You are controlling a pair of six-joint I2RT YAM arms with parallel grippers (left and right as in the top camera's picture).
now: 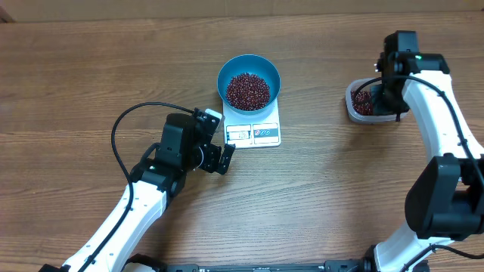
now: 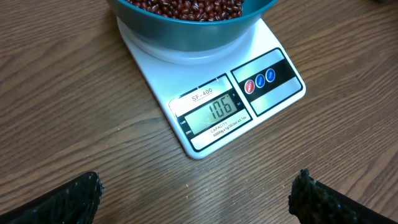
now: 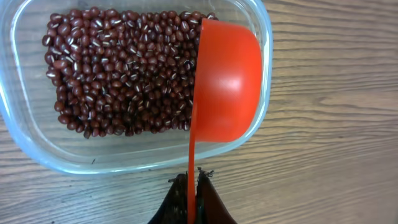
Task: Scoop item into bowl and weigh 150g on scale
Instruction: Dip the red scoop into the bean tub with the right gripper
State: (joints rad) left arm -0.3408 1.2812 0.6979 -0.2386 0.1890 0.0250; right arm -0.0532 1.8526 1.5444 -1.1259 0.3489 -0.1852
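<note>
Here the right hand (image 3: 193, 186) pinches the handle of a red scoop (image 3: 227, 87), which is turned on edge over a clear tub (image 3: 37, 155) at 3 o'clock from the scale (image 2: 161, 74). The left hand (image 2: 199, 205), spread wide, hovers at the scale's 7 o'clock. The blue bowl (image 2: 186, 34) of beans (image 2: 186, 7) sits on the scale, which reads 106.

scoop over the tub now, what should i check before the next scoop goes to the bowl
1. scale reads 106, short of 150: not ok
2. blue bowl sits on the scale: ok
3. right jaws shut on the red scoop handle: ok
4. clear tub holds plenty of beans: ok
5. red scoop filled: cannot tell, only its back shows
6. left jaws open, holding nothing: ok
</note>
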